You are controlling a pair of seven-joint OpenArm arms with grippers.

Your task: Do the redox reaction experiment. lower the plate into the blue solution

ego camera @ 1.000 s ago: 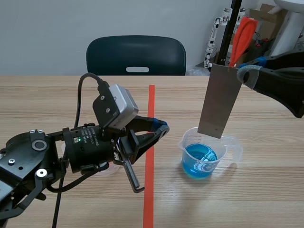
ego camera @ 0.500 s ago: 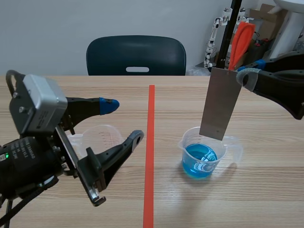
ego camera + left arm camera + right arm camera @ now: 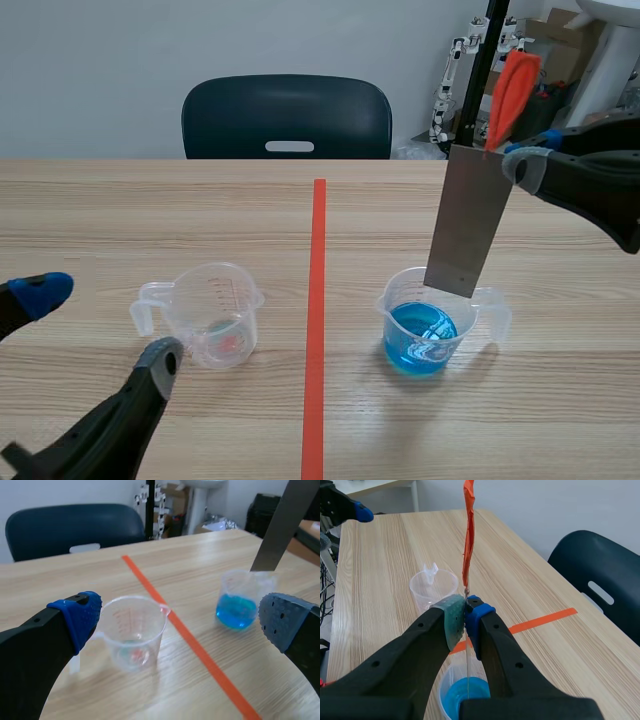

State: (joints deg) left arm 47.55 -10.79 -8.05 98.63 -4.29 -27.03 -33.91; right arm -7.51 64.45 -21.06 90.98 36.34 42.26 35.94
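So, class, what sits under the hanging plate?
A clear beaker holding blue solution. The plate clears the liquid; its lower edge hides part of the beaker's far rim.

Our left gripper (image 3: 102, 322) comes in low at the near left corner of the scene view, with only its two fingers showing. They are spread wide with nothing between them, one tipped with a blue pad (image 3: 42, 291) and the other with a grey pad (image 3: 160, 355). From the left wrist view, both fingers (image 3: 75, 617) rise far apart.

Our right arm (image 3: 600, 190) comes in raised from the right, well above the table. Our right gripper (image 3: 520, 165) is clamped on the top edge of the plate (image 3: 468, 220), which hangs upright. In the right wrist view, its grey-green pad (image 3: 451, 620) and blue pad press together with only the thin edge between them.
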